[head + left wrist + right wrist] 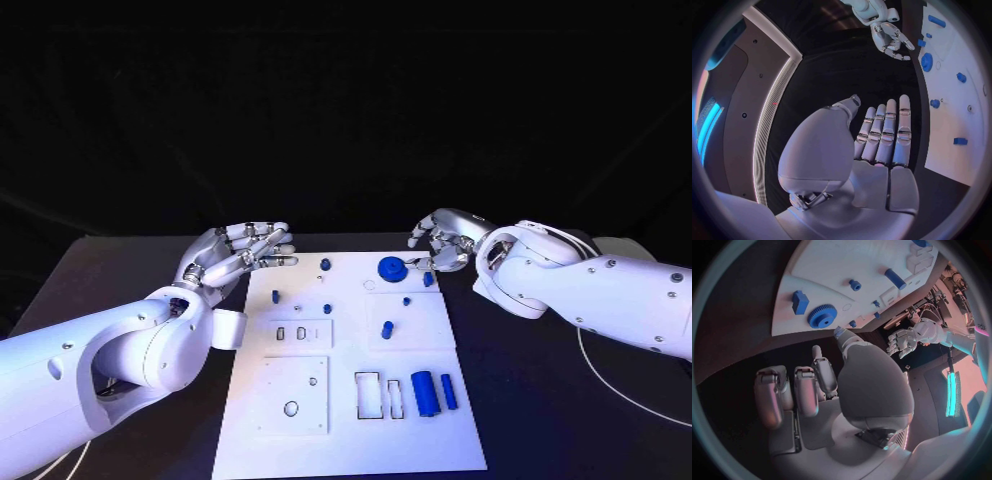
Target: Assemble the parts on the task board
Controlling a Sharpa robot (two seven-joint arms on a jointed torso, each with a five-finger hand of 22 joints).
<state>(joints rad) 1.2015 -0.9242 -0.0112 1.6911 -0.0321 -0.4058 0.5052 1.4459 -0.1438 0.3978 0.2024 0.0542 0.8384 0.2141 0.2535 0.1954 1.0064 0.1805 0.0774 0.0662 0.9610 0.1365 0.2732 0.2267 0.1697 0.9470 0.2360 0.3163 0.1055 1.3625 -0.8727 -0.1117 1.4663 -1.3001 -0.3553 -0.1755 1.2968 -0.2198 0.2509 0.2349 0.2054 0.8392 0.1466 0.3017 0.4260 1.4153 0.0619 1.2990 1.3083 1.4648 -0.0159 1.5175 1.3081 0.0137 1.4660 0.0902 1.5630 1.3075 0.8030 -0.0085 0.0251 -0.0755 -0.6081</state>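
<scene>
Both robot hands, left (238,252) and right (444,240), hover empty. The small blue plastic gear (391,267) on the white task board (332,440) looks light, rigid and slippery; pinch its toothed rim.

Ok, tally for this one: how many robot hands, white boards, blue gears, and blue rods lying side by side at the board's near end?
Silver robot hands: 2 (left robot hand, right robot hand)
White flat task board: 1
Blue toothed gear: 1
Blue rods: 2 (thick blue rod, thin blue rod)
Total: 6

Head camera looks down on the task board (351,400); each wrist camera looks past its own palm at the board's far end.
</scene>
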